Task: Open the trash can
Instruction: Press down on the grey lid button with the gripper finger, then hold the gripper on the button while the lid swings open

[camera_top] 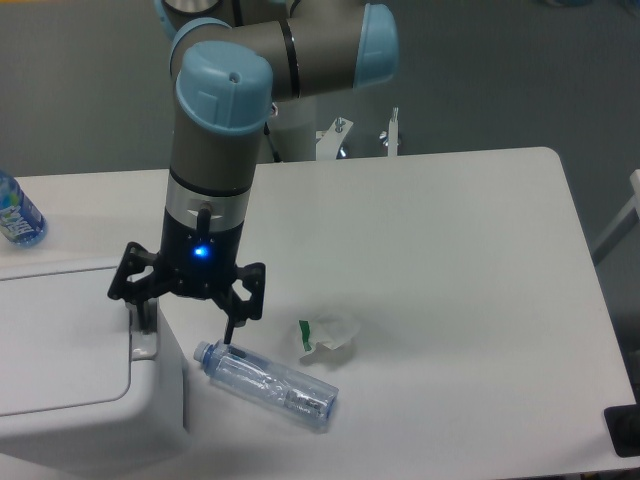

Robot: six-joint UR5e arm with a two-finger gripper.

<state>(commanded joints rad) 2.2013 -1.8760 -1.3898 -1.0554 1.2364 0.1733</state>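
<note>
White table [450,230] against a grey wall. Bottle [268,381] and wrapper [328,332] lie at lower centre. Trash can [70,370], white, lid flat, occupies lower left. Gripper [188,325] spread wide over its right edge.

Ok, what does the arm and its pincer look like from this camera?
The arm is built from grey cylindrical links with light-blue rounded joint caps. Below a silver band, the wrist turns black and shows a small lit blue light. The pincer is black, with angular linkages spreading to two thin fingers. No loose cables or readable markings show.
</note>
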